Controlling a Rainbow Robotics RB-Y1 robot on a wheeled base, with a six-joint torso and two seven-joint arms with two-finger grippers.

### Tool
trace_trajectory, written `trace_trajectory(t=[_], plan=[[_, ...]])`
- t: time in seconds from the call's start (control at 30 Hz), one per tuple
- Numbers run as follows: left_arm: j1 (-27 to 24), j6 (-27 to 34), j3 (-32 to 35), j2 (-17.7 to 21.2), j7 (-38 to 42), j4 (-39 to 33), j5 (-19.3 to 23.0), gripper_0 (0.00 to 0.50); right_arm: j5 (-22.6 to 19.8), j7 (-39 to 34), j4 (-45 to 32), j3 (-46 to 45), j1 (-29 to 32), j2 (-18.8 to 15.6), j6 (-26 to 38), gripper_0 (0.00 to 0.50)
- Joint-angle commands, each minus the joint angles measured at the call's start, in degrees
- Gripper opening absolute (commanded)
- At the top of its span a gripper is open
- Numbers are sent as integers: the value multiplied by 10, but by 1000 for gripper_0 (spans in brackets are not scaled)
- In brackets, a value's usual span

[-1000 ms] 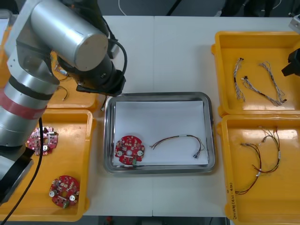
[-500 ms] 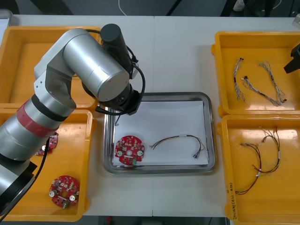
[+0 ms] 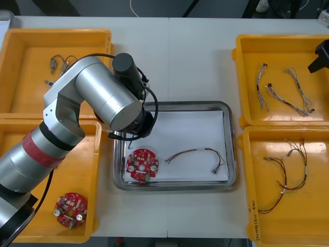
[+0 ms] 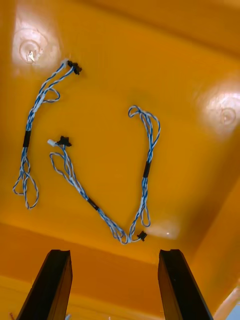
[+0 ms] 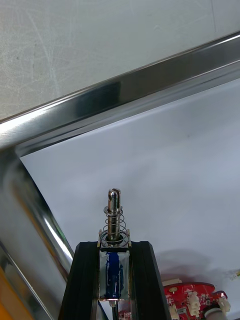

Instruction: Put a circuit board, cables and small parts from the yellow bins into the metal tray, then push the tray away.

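One small metal part (image 5: 114,225) hangs clamped in left jaws over the metal tray's (image 3: 175,104) corner; right jaws wide.

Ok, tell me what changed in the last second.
The left arm swung from over the left bins to the metal tray's left end, its jaws shut on a small metal part near the circuit board. The board and cable in the tray lie as before; the right arm stays over the far right bin, jaws open.
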Motion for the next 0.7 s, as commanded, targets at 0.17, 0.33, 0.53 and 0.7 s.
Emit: trace_trajectory(t=[0.17, 0.33, 0.53, 0.7], plan=[[4, -60, -21, -1, 43, 40, -13, 6, 25, 82, 81, 1, -64, -27, -67, 500], [4, -60, -26, -1, 45, 40, -13, 5, 35, 89, 121, 5, -73, -27, -91, 500], [4, -60, -27, -1, 48, 40, -12, 190, 41, 93, 163, 17, -84, -27, -131, 500], [4, -62, -26, -1, 53, 40, -12, 500, 47, 95, 230, 17, -104, -27, -174, 500]])
